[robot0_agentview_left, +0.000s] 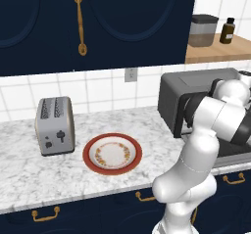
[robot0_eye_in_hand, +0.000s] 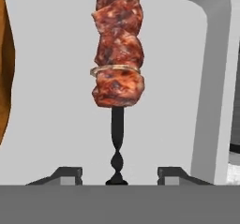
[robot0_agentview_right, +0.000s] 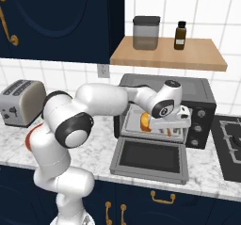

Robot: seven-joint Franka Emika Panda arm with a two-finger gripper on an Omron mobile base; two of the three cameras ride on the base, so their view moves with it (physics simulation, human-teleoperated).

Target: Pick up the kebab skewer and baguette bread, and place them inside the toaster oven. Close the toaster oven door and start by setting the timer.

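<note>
Marble tabletop [robot0_agentview_left: 29, 169] ran under dark blue cabinets, and the toaster oven [robot0_agentview_right: 200, 90] stood at its far end with the toaster oven door [robot0_agentview_right: 149, 159] folded down flat toward the robot. Inside the open cavity lay the kebab skewer [robot0_eye_in_hand: 117, 45]. In the hand view its long axis ran straight away from the hand, with the meat chunks farther in and the thin dark handle end pointing back at the camera. This handle end sat in the middle of the gap between the two fingertips, and the fingertips [robot0_eye_in_hand: 65, 174] stood well apart on both sides of it, not touching it. So the hand [robot0_agentview_right: 175, 125] was apart and clamped on nothing; the skewer seemed to rest on the light floor of the oven by itself.

Beside the skewer, at the edge of the hand view, a golden-brown shape was the baguette bread [robot0_agentview_right: 145, 121], also inside the oven, near the skewer but apart from it.

My judgement was that both foods were already placed. The coming move turned on this line: the hand should draw back along the skewer's own axis, out of the cavity, and then go under the lowered door to lift it. The red-rimmed plate [robot0_agentview_left: 88, 152] and the silver toaster [robot0_agentview_left: 55, 125] stood well apart from all this.
</note>
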